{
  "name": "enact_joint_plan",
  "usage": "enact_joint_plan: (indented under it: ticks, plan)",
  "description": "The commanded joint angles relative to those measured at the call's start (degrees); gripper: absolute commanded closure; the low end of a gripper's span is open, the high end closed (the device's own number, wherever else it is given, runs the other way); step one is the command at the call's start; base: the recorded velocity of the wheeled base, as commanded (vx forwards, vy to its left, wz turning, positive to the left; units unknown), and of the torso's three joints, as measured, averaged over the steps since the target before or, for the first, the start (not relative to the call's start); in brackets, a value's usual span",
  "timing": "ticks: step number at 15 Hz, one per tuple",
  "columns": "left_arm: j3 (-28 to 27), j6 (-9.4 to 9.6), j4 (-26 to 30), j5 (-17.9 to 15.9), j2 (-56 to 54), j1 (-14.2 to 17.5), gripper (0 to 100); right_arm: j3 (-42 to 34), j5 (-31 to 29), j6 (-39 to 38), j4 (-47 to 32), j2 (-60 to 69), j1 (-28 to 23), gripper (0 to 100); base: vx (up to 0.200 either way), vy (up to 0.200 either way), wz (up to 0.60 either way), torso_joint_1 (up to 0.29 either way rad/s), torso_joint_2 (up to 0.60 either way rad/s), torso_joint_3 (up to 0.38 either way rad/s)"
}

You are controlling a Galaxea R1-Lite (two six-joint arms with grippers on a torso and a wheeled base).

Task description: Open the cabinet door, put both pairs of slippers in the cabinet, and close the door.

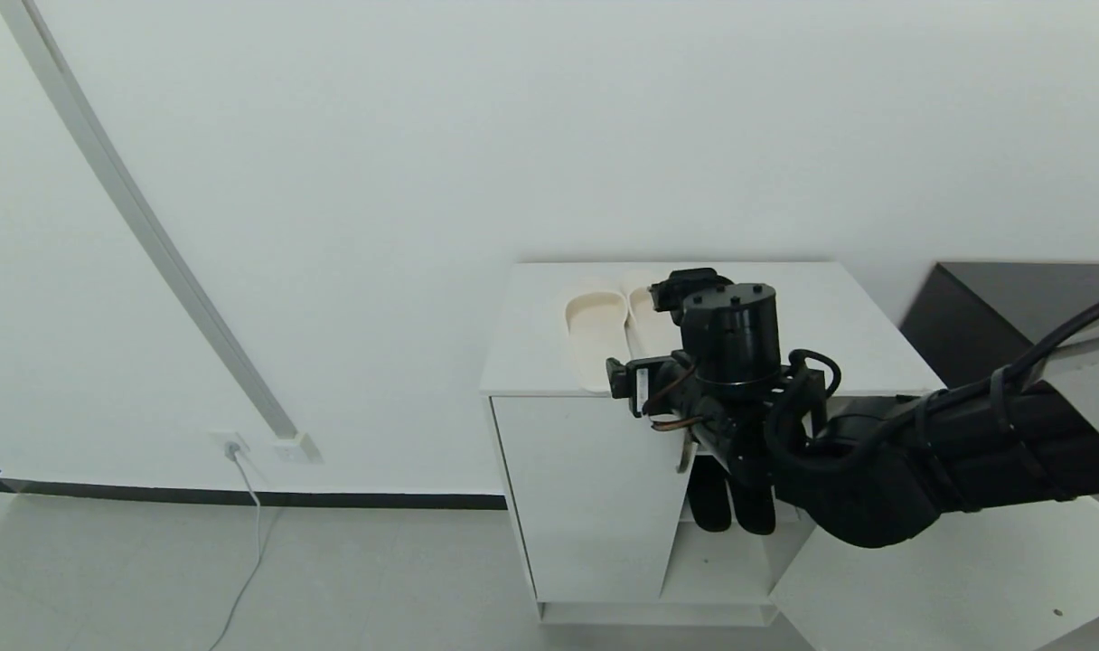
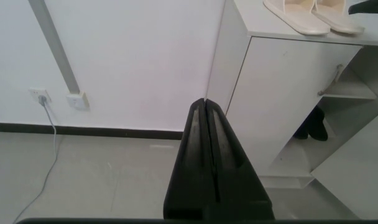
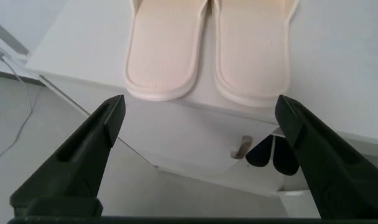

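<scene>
With our right end effector (image 3: 200, 102) wide at frame centre, we should straddle both cream slippers (image 3: 164, 50), then pinch evenly.

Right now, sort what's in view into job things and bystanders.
Job: cabinet; its open door; cream slippers on top; black slippers inside; right gripper, open over the cream pair.
Lying about: wall socket; cable; slanted wall strip; dark furniture beside the cabinet.
</scene>
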State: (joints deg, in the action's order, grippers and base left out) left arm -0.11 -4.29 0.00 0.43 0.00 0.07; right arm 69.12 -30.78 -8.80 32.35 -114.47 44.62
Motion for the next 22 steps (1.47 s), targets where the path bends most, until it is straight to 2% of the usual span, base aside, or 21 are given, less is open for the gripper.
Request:
enact_joint_plan:
  ticks: [1,4,8,11,16,22]
  plan:
    - [0.0,-0.02,0.0,0.0,0.1,0.0,100,0.0,0.0,-0.1,0.1,-0.1,-0.1,0,0.200,0.000,0.00,-0.012,-0.01,0.012]
    - [0.0,-0.10,0.0,0.0,0.1,0.0,100,-0.7,0.0,-0.3,1.0,-0.4,0.0,0,0.200,0.000,0.00,0.014,0.00,0.004]
    - [0.0,-0.10,0.0,0.1,0.1,0.0,100,-2.2,0.1,0.1,7.6,-4.8,0.5,0,0.000,0.000,0.00,0.000,0.00,0.000]
    - [0.0,-0.10,0.0,0.1,0.0,0.0,100,-2.0,0.2,0.1,9.3,-6.6,0.5,0,0.000,0.000,0.00,0.000,0.00,0.000]
    - [0.0,-0.19,0.0,0.1,0.1,0.0,100,5.5,0.6,0.6,9.7,-12.3,-0.6,0,0.000,0.000,0.00,0.000,0.00,0.000]
    - [0.0,-0.19,0.0,0.1,0.1,0.0,100,16.0,0.8,4.6,9.2,-18.9,-4.9,0,0.000,0.000,0.00,0.000,0.00,0.000]
